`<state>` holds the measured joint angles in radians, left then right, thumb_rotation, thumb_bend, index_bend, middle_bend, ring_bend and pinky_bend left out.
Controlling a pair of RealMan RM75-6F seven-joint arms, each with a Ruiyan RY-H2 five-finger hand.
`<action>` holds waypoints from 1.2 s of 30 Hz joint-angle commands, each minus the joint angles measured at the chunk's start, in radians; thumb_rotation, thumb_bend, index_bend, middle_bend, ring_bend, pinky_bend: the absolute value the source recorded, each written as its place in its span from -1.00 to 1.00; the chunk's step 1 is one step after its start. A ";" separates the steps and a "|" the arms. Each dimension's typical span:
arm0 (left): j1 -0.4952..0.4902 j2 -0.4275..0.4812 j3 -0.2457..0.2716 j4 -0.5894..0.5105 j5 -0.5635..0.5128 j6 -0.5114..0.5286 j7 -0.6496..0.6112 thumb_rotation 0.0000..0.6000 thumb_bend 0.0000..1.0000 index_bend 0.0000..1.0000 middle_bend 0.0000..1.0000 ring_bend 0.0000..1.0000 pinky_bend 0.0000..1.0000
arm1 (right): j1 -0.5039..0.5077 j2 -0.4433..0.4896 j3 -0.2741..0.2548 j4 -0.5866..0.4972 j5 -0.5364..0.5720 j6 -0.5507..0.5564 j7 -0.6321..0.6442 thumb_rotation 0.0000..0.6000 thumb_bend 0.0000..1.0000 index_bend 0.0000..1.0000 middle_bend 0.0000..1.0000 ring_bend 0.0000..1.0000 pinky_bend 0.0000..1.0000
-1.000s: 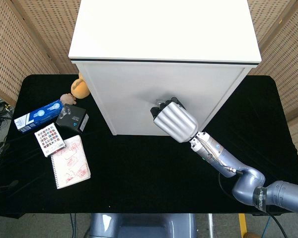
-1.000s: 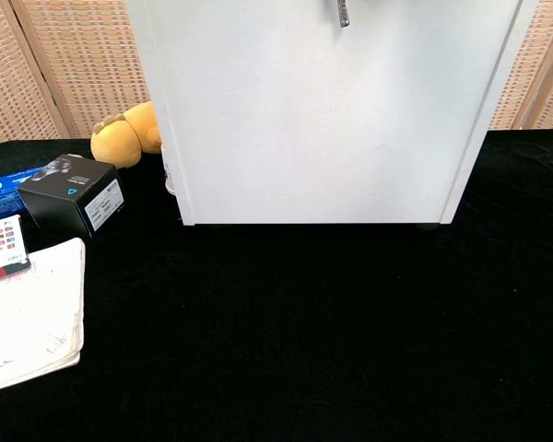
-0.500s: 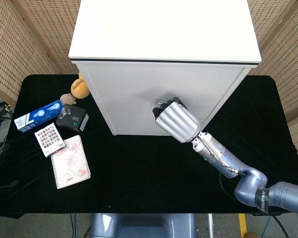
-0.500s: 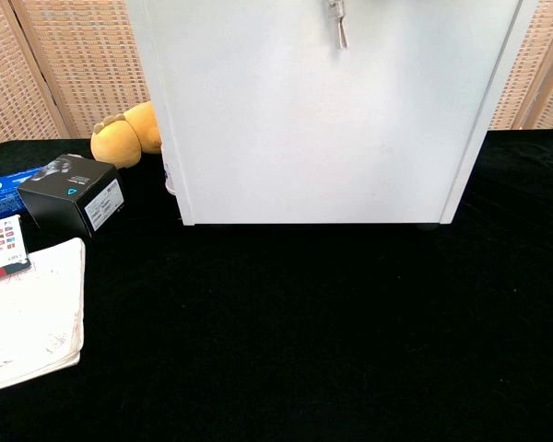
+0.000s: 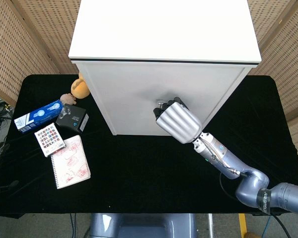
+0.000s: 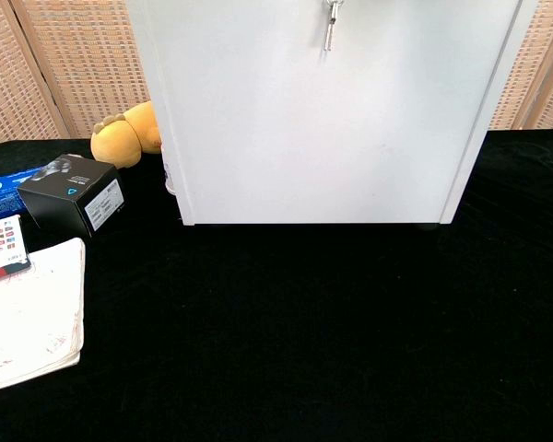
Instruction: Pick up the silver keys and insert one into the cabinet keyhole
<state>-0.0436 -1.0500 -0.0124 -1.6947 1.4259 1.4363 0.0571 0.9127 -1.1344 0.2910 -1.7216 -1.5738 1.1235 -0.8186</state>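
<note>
right hand (image 5: 176,121) curled at white cabinet (image 5: 164,101) front, silver keys (image 6: 330,23) dangling beneath, apparently pinched | keyhole hidden | risk: key misaligned, slipped or dropped onto desk | left hand at far left edge

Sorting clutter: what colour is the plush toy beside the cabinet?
Yellow-orange plush toy, clearest in the chest view.

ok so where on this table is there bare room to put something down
The black cloth in front of the white cabinet, from the notebook across to the right arm, is bare, as is the right end. The left end is crowded: toothpaste box, card, black box, plush toy.
</note>
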 commanded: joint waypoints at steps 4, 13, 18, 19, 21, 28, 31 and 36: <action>0.000 0.001 0.000 0.001 0.002 0.001 -0.004 1.00 -1.00 -1.00 -1.00 -1.00 -1.00 | -0.041 0.067 -0.013 -0.043 -0.062 0.055 0.063 1.00 -0.16 0.32 0.76 0.80 1.00; 0.010 0.010 0.009 -0.006 0.030 0.022 -0.021 1.00 -1.00 -1.00 -1.00 -1.00 -1.00 | -0.227 0.181 -0.146 0.047 -0.310 0.324 0.319 1.00 -0.17 0.20 0.58 0.65 1.00; 0.019 0.014 0.018 -0.010 0.058 0.044 -0.027 1.00 -1.00 -1.00 -1.00 -1.00 -1.00 | -0.371 0.156 -0.205 0.139 -0.308 0.494 0.412 1.00 -0.40 -0.09 0.11 0.19 0.70; 0.021 0.015 0.020 -0.011 0.064 0.048 -0.029 1.00 -1.00 -1.00 -1.00 -1.00 -1.00 | -0.413 0.146 -0.222 0.149 -0.282 0.524 0.437 1.00 -0.54 -0.18 -0.02 0.08 0.61; 0.024 0.017 0.023 -0.010 0.077 0.058 -0.033 1.00 -1.00 -1.00 -1.00 -1.00 -1.00 | -0.496 0.116 -0.250 0.174 -0.233 0.587 0.487 1.00 -0.76 -0.30 -0.20 -0.19 0.42; 0.035 0.011 0.029 -0.001 0.114 0.093 -0.026 1.00 -1.00 -1.00 -1.00 -1.00 -1.00 | -0.649 0.074 -0.322 0.174 -0.090 0.584 0.639 1.00 -1.00 -0.77 -0.95 -0.99 -0.50; 0.043 0.010 0.032 0.004 0.128 0.112 -0.027 1.00 -1.00 -1.00 -1.00 -1.00 -1.00 | -0.680 0.069 -0.348 0.165 -0.052 0.542 0.660 1.00 -1.00 -0.97 -1.00 -1.00 -0.84; 0.056 -0.001 0.033 0.015 0.150 0.146 -0.005 1.00 -1.00 -1.00 -1.00 -1.00 -1.00 | -0.705 0.074 -0.369 0.115 -0.013 0.477 0.661 1.00 -1.00 -1.00 -1.00 -1.00 -1.00</action>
